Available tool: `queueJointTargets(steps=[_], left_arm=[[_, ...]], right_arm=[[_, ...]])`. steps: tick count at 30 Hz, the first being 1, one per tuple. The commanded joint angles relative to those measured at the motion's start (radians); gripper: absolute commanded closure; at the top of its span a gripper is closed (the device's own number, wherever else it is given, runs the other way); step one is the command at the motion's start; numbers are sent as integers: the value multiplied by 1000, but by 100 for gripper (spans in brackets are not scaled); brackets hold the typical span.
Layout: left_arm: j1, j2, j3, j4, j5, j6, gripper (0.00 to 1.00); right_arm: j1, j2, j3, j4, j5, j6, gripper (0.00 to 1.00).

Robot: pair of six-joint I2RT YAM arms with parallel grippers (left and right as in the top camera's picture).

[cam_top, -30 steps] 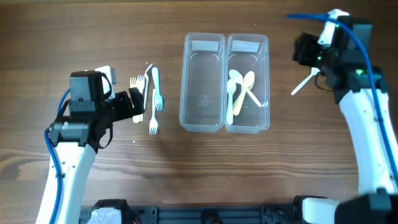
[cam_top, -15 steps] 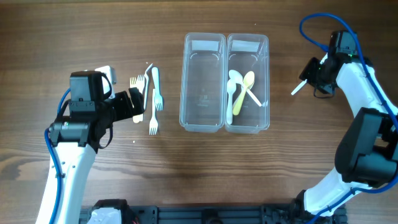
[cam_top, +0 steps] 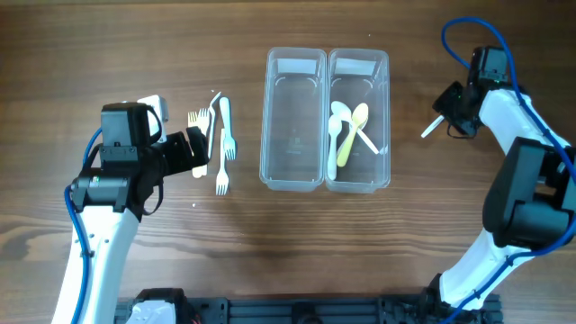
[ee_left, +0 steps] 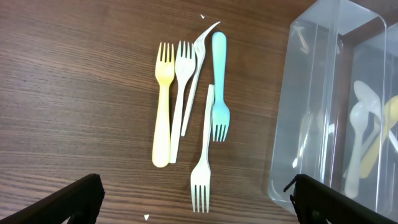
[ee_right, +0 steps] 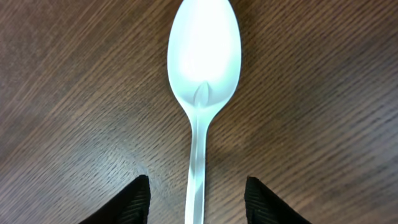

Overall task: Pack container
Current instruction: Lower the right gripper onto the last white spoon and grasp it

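Observation:
The clear twin container (cam_top: 266, 117) stands mid-table; its left bin is bare and its right bin holds white and yellow spoons (cam_top: 346, 130). Several plastic forks (cam_top: 219, 144) lie left of it: yellow (ee_left: 163, 106), blue (ee_left: 219, 81) and white (ee_left: 204, 155). My left gripper (cam_top: 200, 148) hovers by them, open and empty (ee_left: 198, 202). At the far right a white spoon (cam_top: 432, 126) lies on the table. My right gripper (cam_top: 453, 108) is low over its handle. The jaws straddle the spoon (ee_right: 204, 56) with a gap on each side (ee_right: 198, 202).
The container's near wall (ee_left: 323, 93) stands close to the right of the forks. Small white specks (ee_left: 146, 217) lie on the wood near the forks. The right arm's blue cable (cam_top: 459, 40) loops above the gripper.
The right arm has swung round and come down over the spoon's handle, and its jaws have narrowed. The spoon has stayed in place. The left arm has not moved.

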Motion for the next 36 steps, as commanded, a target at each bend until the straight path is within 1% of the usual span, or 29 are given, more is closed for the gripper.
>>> queueJointTargets(steps=[1, 8, 14, 17, 19, 21, 23, 28, 30, 33, 35, 36], left_arm=[[8, 6, 20, 2, 15, 16, 0], [8, 6, 20, 2, 16, 16, 0], [8, 6, 20, 2, 16, 16, 0], [8, 6, 20, 2, 16, 16, 0], [8, 6, 20, 2, 15, 16, 0], [8, 6, 20, 2, 16, 16, 0], [8, 6, 20, 2, 15, 16, 0], [8, 6, 20, 2, 15, 16, 0], [8, 6, 20, 2, 15, 16, 0], [8, 6, 20, 2, 16, 16, 0], [8, 6, 20, 2, 16, 16, 0], [8, 6, 20, 2, 15, 16, 0]], right_arm=[[0, 24, 3, 14, 25, 48, 55], [1, 36, 3, 24, 39, 47, 60], [1, 75, 3, 3, 62, 41, 60], [1, 94, 3, -21, 70, 40, 61], [1, 101, 3, -65, 114, 40, 61], [1, 103, 3, -89, 143, -7, 61], [1, 103, 3, -110, 146, -41, 67], [1, 103, 3, -127, 148, -41, 71], [1, 103, 3, -127, 148, -43, 76], [1, 103, 3, -103, 125, -109, 79], [1, 103, 3, -58, 40, -222, 80], [1, 103, 3, -44, -6, -250, 84]])
